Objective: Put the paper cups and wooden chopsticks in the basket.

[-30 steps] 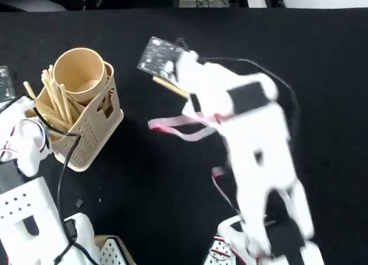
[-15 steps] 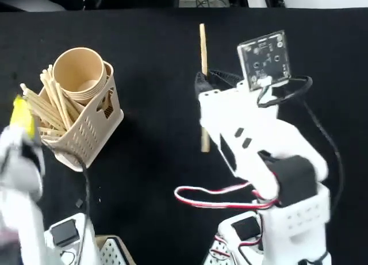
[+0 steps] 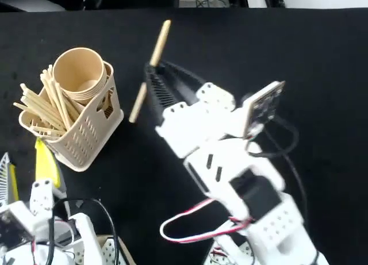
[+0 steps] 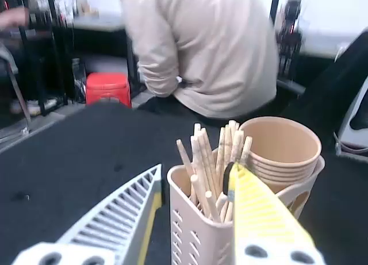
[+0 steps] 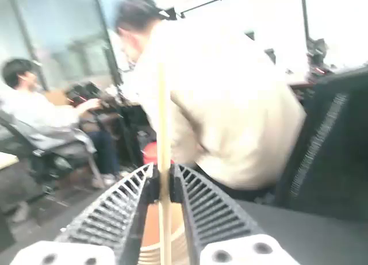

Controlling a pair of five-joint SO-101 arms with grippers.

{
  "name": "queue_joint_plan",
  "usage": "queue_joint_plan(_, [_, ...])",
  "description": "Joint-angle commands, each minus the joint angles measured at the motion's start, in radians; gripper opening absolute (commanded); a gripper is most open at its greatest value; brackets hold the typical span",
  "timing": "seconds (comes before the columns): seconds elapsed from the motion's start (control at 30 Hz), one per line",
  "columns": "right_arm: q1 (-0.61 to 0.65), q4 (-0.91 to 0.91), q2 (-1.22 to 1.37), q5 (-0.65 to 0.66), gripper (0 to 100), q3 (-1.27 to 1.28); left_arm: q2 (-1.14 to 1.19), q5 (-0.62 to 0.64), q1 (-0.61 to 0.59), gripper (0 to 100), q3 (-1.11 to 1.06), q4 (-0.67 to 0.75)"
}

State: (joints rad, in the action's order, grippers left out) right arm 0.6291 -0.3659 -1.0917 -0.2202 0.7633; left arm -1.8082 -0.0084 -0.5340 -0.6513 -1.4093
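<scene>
Black cloth covers the desk (image 3: 322, 58) from edge to edge. Over at the left, close to the near edge, the left gripper (image 3: 26, 173) hangs just short of the basket (image 3: 95, 135). Its yellow finger and its pale ribbed finger are partly open with nothing between them. From its own wrist view the left gripper (image 4: 194, 170) points straight at the basket (image 4: 195, 236), whose near wall sits in the gap.

The basket is a cream slotted tub, and it stands upright on the desk. A bundle of chopsticks (image 3: 43, 107) fans out of its left half. A stack of paper cups (image 3: 80, 72) is nested in its right half, mouths up, and both show from the left wrist as well: bundle of chopsticks (image 4: 210, 161), paper cups (image 4: 282, 147).

Right of the basket and well apart from it, the right gripper (image 3: 150, 75) has its black ribbed fingers closed on a single chopstick (image 3: 161, 38). It is pinched near the middle and slants across the fingers. In the right wrist view the right gripper (image 5: 164, 173) clamps the single chopstick (image 5: 163, 115) at its fingertips. I cannot tell whether the lower end touches the desk.
</scene>
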Motion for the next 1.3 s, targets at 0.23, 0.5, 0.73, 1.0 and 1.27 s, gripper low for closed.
queue_joint_plan(0.23, [0.173, 0.511, 0.263, 0.002, 1.1, -0.027, -0.02, 0.006, 0.004, 20, 0.185, -0.038])
queue_joint_plan(0.5, [0.235, 0.519, 0.598, 0.002, 1.1, -0.282, -0.018, 0.014, 0.015, 20, 0.251, -0.069])
queue_joint_plan(0.73, [0.244, 0.511, 0.785, 0.005, 1.1, -0.447, -0.018, 0.014, 0.015, 20, 0.245, -0.048])
queue_joint_plan(1.0, [0.241, 0.373, 0.843, 0.006, 1.1, -0.466, -0.017, 0.012, 0.015, 20, 0.216, -0.049])
queue_joint_plan(1.27, [0.313, 0.107, 0.843, 0.008, 20.8, -0.564, -0.017, 0.011, 0.015, 20, 0.208, -0.052])
